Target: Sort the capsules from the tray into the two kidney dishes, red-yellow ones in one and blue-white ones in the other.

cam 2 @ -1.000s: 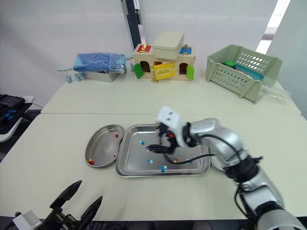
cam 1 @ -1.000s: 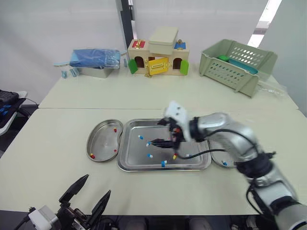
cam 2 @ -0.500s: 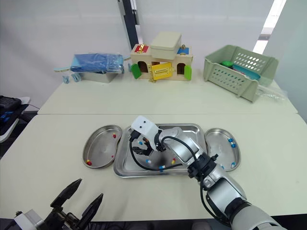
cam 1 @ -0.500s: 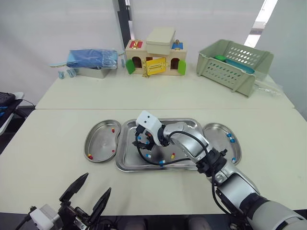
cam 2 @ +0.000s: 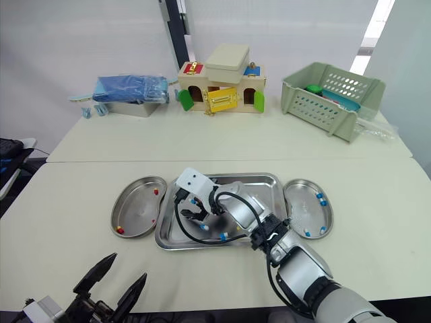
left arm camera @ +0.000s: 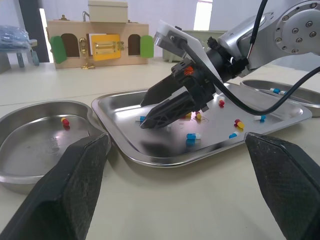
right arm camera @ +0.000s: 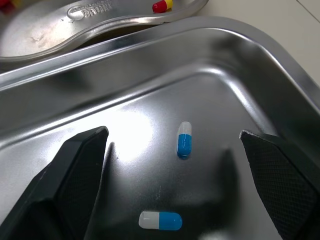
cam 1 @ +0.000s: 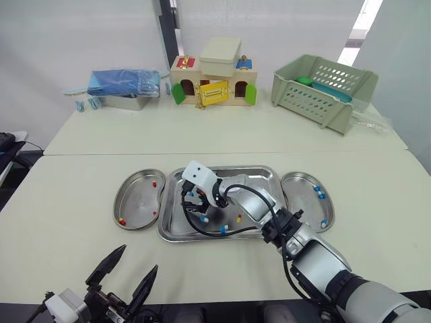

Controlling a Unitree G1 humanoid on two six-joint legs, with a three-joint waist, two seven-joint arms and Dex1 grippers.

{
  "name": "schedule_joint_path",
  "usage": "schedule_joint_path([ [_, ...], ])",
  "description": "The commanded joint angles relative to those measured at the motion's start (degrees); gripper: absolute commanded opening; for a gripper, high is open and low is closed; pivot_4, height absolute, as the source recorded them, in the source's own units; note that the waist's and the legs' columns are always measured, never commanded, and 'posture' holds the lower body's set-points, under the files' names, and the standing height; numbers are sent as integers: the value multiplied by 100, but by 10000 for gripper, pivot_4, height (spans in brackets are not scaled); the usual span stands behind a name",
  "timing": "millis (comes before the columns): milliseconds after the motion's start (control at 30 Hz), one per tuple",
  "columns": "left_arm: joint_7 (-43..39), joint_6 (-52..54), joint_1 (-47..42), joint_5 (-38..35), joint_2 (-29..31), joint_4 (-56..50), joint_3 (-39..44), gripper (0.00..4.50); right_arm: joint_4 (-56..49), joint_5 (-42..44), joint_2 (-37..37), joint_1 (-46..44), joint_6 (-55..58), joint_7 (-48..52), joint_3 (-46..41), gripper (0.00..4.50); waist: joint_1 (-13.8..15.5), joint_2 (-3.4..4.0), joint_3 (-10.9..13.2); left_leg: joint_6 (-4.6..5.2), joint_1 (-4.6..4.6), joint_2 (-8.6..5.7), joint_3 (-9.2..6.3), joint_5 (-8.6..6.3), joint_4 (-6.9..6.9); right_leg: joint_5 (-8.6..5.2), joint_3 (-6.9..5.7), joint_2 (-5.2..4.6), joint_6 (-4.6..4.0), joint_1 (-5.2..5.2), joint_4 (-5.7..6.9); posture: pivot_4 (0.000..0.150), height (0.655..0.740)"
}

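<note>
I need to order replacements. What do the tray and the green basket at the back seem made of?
Tray: likely polished stainless steel, given its mirror-like glare and reflections. Basket: probably moulded plastic, matte pale green, with perforated walls.

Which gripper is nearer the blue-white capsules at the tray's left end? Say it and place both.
Right. The right gripper hovers open just above one blue-white capsule inside the tray. The left gripper, also open, sits off the tray, by the table's front edge.
</note>
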Motion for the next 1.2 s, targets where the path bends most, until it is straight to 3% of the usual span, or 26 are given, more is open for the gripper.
schedule_joint_path([
  [33,49,-117,110,-3,11,-191,52,45000,84,-121,146,-116,-248,-7,-36,38762,0,0,0,0,0,0,0,0,0,0,0,0,0,0,0,1500,7400],
  [200,94,-126,114,7,26,-191,58,45000,288,-215,250,-75,-363,4,-101,21363,0,0,0,0,0,0,1,0,-1,0,1,1,0,-2,1,1500,7400],
  [467,93,-134,131,14,42,-192,67,45000,259,-277,305,-9,-351,40,-165,571,1,0,0,0,0,1,1,0,-2,0,1,1,-1,-2,1,1500,7400],
  [633,53,-131,103,-6,75,-192,57,45000,-65,-119,318,90,-272,217,-299,230,2,0,0,0,0,1,1,0,-2,0,1,1,-1,-3,0,1500,7400],
  [767,-121,-152,75,-17,199,-209,9,45000,-1003,295,36,305,-282,722,-593,230,4,2,1,0,-6,2,0,0,-2,0,1,1,-1,-5,0,1500,7400],
  [1000,-655,-282,13,-5,408,-104,-214,45000,-3155,1367,-2258,1141,-257,2434,-1543,230,128,-4,0,-2,-23,1,-2,-1,8,0,-9,-3,-1,0,-12,1500,7400],
  [1200,-1168,-327,-124,-53,667,18,-407,45000,-3456,2033,-4272,1924,-556,3612,-2651,230,138,4,6,1,-22,2,0,-2,4,0,-7,1,-2,3,-15,1500,7400],
])
